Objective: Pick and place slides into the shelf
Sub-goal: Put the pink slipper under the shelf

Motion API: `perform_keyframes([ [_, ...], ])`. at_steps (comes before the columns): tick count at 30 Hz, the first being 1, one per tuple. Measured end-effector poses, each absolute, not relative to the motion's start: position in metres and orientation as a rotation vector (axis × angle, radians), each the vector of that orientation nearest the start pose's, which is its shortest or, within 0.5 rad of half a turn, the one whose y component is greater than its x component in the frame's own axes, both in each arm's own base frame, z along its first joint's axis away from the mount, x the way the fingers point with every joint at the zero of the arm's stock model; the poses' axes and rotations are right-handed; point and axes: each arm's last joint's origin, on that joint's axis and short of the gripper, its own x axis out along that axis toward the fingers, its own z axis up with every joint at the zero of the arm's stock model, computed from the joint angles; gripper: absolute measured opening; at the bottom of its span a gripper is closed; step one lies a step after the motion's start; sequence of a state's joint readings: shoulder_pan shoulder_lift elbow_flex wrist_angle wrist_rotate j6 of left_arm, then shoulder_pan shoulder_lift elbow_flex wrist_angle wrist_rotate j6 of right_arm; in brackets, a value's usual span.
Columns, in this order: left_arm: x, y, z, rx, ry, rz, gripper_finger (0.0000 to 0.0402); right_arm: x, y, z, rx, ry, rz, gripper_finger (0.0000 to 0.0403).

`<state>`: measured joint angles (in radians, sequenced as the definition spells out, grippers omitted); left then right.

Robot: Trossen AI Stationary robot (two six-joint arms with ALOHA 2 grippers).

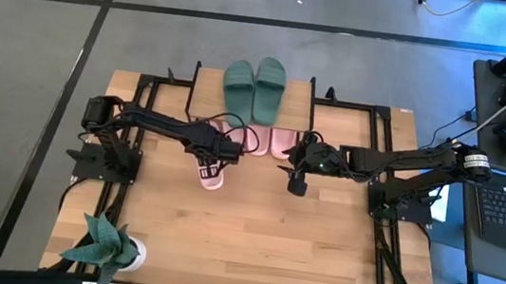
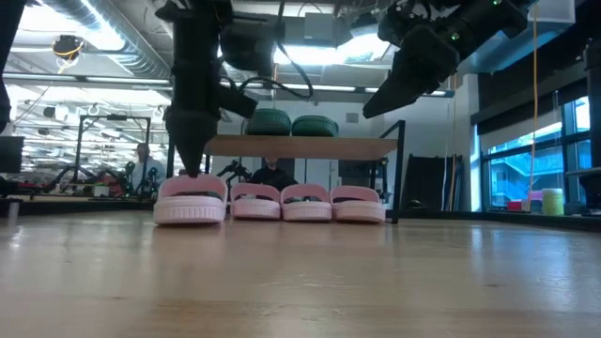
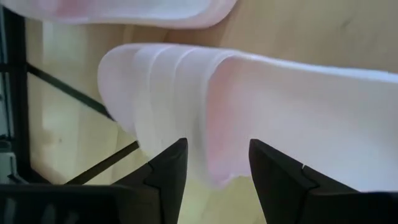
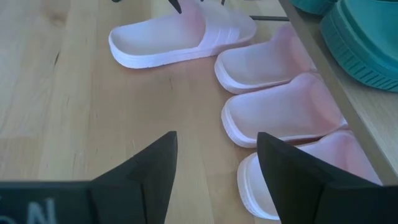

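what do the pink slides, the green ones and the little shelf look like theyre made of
The light pink one-piece slide sandals look like soft moulded rubber or foam: matte, seamless, strap ribbed. The dark green slide pair looks the same, with grooved sole edges in the right wrist view. The low shelf's plank top looks like pale wood, on thin black legs, probably metal. The left gripper is open at a pink strap.
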<state>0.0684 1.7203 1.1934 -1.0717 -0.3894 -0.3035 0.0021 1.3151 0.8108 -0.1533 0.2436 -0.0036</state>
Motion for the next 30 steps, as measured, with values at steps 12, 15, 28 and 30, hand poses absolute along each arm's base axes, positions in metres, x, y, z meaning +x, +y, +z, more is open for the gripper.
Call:
perform_keyframes([
  [12, 0.292, -0.001, 0.23, 0.002, 1.477, 0.466, 0.0163, 0.271, -0.006, 0.232, -0.085, 0.682, -0.231, 0.0221],
  [15, 0.289, -0.018, 0.245, -0.061, 1.384, 0.339, 0.0163, 0.269, -0.006, 0.23, -0.088, 0.715, -0.23, 0.0221],
  [28, 0.316, -0.066, 0.245, -0.101, 1.156, -0.023, 0.0163, 0.267, -0.006, 0.228, -0.074, 0.739, -0.235, 0.0221],
  [30, 0.321, -0.07, 0.234, -0.092, 1.185, -0.025, 0.0163, 0.267, -0.006, 0.228, -0.074, 0.741, -0.235, 0.0221],
])
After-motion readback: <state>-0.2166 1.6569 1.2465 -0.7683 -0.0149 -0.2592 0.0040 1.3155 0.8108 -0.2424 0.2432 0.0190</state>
